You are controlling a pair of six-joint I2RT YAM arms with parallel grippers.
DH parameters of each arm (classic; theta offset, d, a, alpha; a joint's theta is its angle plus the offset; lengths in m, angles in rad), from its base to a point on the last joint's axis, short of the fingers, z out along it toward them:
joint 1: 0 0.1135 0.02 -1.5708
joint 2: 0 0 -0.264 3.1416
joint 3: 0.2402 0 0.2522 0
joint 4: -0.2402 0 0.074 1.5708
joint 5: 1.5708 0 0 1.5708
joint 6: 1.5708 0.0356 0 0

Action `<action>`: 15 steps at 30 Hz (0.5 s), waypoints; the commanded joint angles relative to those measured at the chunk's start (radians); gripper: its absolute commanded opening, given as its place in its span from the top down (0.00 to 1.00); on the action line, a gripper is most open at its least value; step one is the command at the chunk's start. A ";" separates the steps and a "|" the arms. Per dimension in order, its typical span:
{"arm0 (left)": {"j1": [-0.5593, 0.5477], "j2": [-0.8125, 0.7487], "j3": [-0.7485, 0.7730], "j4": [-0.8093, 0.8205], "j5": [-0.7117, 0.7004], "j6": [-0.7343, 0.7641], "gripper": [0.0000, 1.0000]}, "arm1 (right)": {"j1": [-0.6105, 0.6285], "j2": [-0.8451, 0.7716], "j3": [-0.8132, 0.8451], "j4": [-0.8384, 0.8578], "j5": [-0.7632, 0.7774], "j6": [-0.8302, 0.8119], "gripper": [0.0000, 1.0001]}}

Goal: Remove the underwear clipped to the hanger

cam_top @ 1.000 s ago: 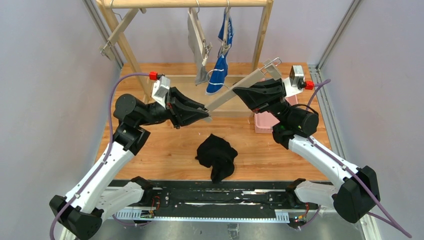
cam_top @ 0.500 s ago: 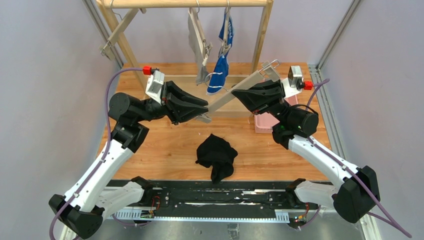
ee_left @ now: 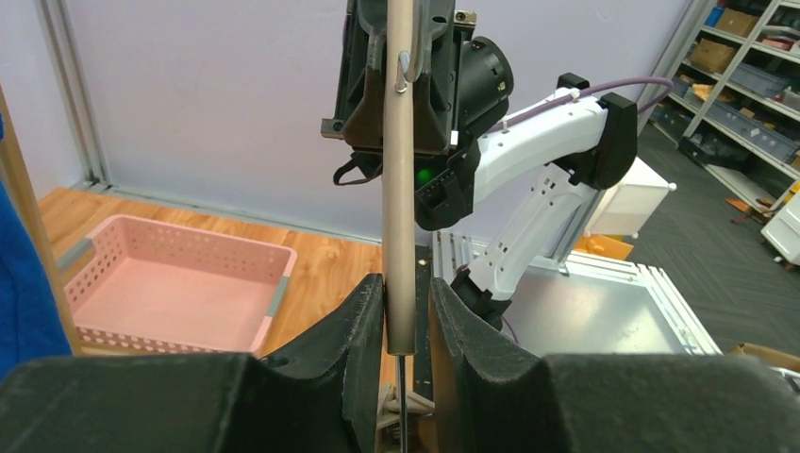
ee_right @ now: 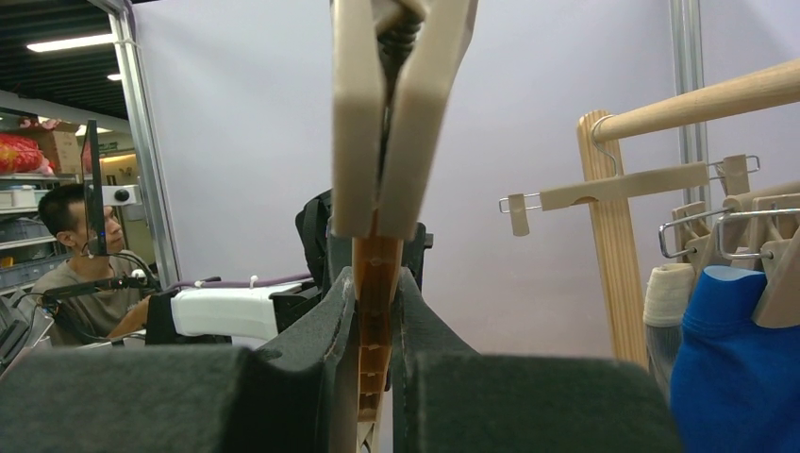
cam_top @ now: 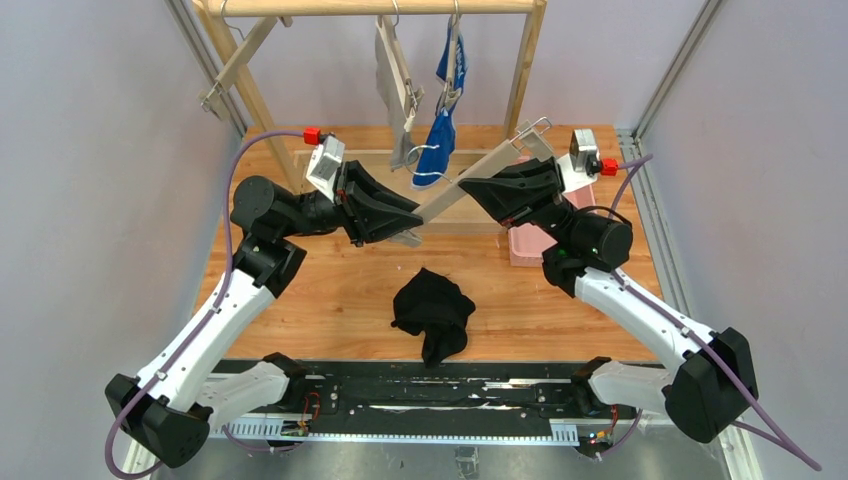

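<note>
A wooden hanger (cam_top: 445, 200) is held slantwise above the middle of the wooden surface (cam_top: 330, 290) in the overhead view, with its metal hook raised towards the upper left. The left end effector (cam_top: 405, 218) is closed on the hanger's lower end. In the left wrist view the hanger (ee_left: 399, 189) is seen upright at centre frame, pinched between the two dark fingers (ee_left: 363, 316). The right end effector (cam_top: 478, 190) is clamped on the hanger farther up. In the right wrist view its fingers (ee_right: 330, 321) are pressed against both sides of the wood, below a sprung clip (ee_right: 401, 113) at the top centre.

The black brief (cam_top: 433, 313) is seen crumpled on the surface at lower centre, apart from both arms. The grey brief (cam_top: 402, 150) and the blue brief (cam_top: 437, 150) are hung side by side from clip hangers on the rail (cam_top: 370, 7) at top centre. White trim is seen on the blue brief, but any lettering is too small to be read. A pink basket (cam_top: 522, 248) is partly hidden behind the right arm.
</note>
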 commanded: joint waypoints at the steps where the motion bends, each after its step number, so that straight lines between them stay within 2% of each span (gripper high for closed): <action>1: -0.003 0.006 0.029 0.021 0.038 -0.016 0.72 | 0.018 0.010 0.045 0.039 -0.008 0.002 0.99; 7: -0.003 0.014 0.017 0.021 0.058 -0.026 0.74 | 0.028 0.036 0.063 0.049 -0.001 0.004 0.99; 10: -0.003 0.017 0.013 0.020 0.062 -0.026 0.82 | 0.031 0.044 0.072 0.049 -0.002 0.003 0.99; 12: -0.003 0.020 0.013 0.021 0.067 -0.024 0.97 | 0.033 0.048 0.073 0.049 -0.001 0.004 0.99; 15: -0.003 0.027 0.014 0.024 0.072 -0.034 1.00 | 0.037 0.051 0.076 0.049 -0.006 0.004 0.99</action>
